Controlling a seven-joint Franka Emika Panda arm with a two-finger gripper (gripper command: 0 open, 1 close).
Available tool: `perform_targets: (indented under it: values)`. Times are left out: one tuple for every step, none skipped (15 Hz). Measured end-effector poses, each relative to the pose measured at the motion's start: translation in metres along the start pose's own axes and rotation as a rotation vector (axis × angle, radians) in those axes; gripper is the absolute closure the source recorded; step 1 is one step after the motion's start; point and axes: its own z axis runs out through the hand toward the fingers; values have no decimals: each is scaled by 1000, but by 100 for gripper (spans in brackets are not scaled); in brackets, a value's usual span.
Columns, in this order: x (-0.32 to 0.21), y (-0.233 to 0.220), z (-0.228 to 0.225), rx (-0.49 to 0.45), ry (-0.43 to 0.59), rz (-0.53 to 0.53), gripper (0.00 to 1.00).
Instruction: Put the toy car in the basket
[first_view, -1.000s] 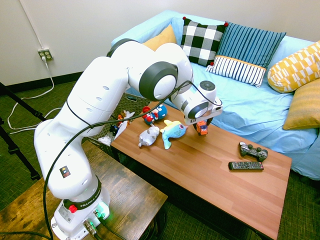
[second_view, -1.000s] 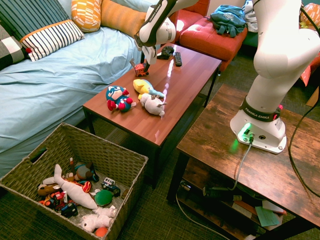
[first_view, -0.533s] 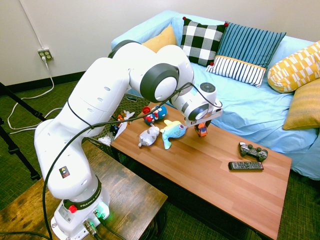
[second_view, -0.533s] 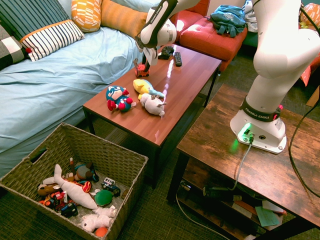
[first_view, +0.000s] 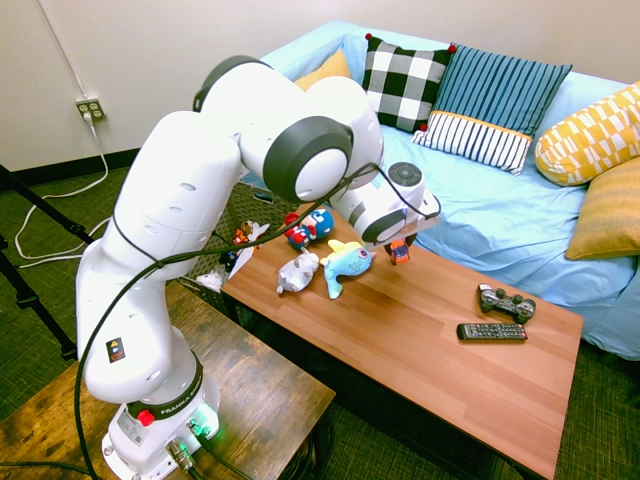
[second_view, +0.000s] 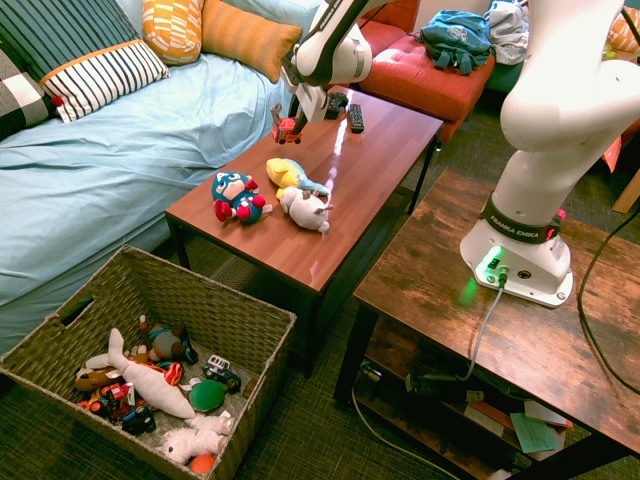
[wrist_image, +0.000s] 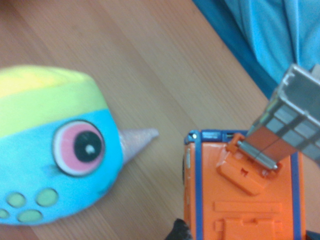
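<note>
The gripper (second_view: 289, 121) is closed on the toy car (second_view: 287, 126) and holds it in the air, a bit above the wooden coffee table (first_view: 430, 340), near the table edge on the sofa side. In the first ext. view the toy car is a small orange thing under the white wrist, just beside the blue-yellow plush fish (first_view: 345, 262). The wrist cam is close: orange body w/ blue lines and a grey part sticking up, the table wood under it and the fish head w/ pink eye beside. The fish, a grey-white plush (first_view: 298, 272) and a red-blue plush figure (first_view: 310, 228) lie together on the table. At the other table end are a game controller (first_view: 506, 301) and a black remote (first_view: 491, 331). The basket (second_view: 60, 335) stands on the floor, well apart from the car, by the table end in the second ext. view, w/ several toys inside already.
</note>
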Motion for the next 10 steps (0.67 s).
perform_targets:
  values:
    - [8, -28, -21, 13, 41, -35, 100]
    - [18, -71, -42, 38, 77, -75, 100]
    - [32, -119, -61, 72, 108, -118, 100]
    - [44, -177, -81, 110, 130, -171, 100]
    - [49, -232, -99, 143, 134, -219, 100]
    - [45, -272, -110, 162, 126, -256, 100]
    - [36, -298, -114, 179, 101, -283, 100]
    - [28, -315, -113, 204, 73, -294, 100]
    - [20, -322, -111, 220, 57, -307, 100]
    - [9, -329, -107, 236, 41, -330, 100]
